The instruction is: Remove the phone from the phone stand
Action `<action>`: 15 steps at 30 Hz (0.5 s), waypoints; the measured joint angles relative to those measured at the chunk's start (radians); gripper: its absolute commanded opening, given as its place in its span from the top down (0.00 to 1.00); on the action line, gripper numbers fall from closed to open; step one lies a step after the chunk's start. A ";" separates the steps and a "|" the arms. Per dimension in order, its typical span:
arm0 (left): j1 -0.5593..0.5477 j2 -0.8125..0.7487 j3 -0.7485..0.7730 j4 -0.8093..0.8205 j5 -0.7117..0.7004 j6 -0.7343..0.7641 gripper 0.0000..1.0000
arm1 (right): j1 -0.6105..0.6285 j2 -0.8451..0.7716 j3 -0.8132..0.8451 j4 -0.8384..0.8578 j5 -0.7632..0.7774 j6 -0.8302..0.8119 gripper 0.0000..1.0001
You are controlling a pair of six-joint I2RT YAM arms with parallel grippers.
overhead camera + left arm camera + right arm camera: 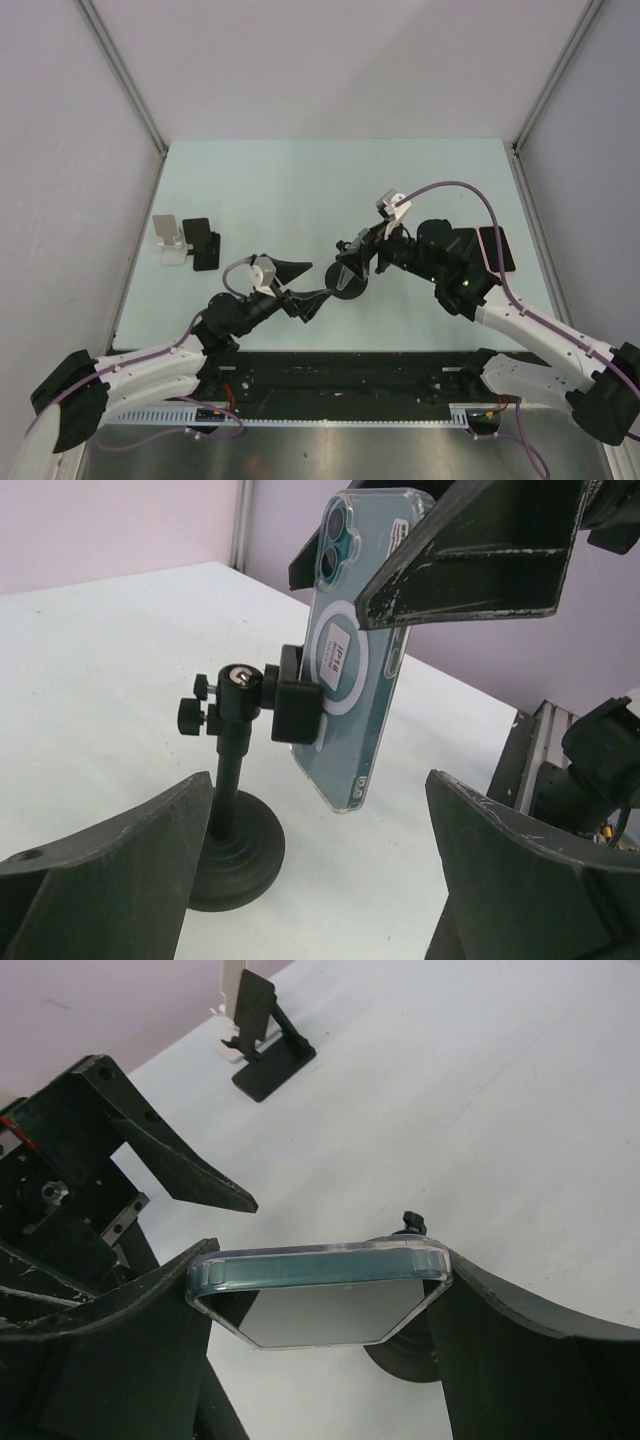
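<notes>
The pale worktop carries everything. Both arms reach in from its near edge and meet near the middle. There the stand rises on a round black base, a thin pole with knobs at the top.

The phone sits on the stand's head in a clear case, back and camera lenses towards the left wrist camera, tilted. The right pincer is clamped on the phone's upper end, one finger on each side edge. The left pincer is spread wide, its fingers well above the height of the base.

Well apart at the left edge stand a white holder and a black holder, just beside each other.
</notes>
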 measured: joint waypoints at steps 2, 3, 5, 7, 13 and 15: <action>0.000 -0.044 0.000 -0.029 -0.011 0.001 0.07 | 0.002 0.000 0.025 -0.017 -0.013 0.018 1.00; 0.000 -0.065 0.000 -0.043 -0.018 0.002 0.07 | 0.002 0.000 0.043 -0.030 -0.021 0.026 1.00; 0.000 -0.099 0.001 -0.069 -0.027 0.002 0.07 | 0.002 -0.003 0.076 -0.050 -0.035 0.039 1.00; 0.000 -0.133 0.002 -0.105 -0.042 0.002 0.07 | 0.002 -0.013 0.107 -0.063 -0.048 0.052 1.00; 0.000 -0.204 0.081 -0.299 -0.110 0.003 0.05 | -0.003 -0.053 0.222 -0.193 -0.043 0.061 1.00; 0.000 -0.217 0.130 -0.379 -0.137 0.003 0.03 | -0.013 -0.066 0.264 -0.258 -0.024 0.055 1.00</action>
